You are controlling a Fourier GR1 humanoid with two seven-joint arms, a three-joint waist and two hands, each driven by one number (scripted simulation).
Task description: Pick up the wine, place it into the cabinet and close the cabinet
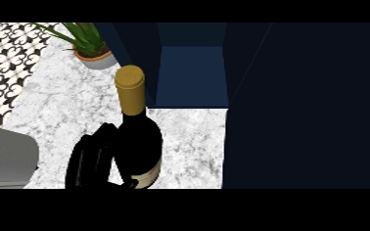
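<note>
The wine bottle [139, 144] is dark glass with a gold capped neck and a pale label low on its body. It stands upright at the view's lower centre, large and close, in front of the cabinet's open compartment [192, 76]. My left hand [92, 159] is curled round the bottle, with its fingers showing black on the bottle's left side and the thumb at the label's lower edge. The cabinet door [296, 107] is swung open and fills the right of the view as a dark panel. A grey object [16, 159] shows at the left edge.
A potted green plant [92, 49] stands on the marble counter [65, 103] at the back left, close to the cabinet's left wall. Patterned tiles [16, 58] run along the far left.
</note>
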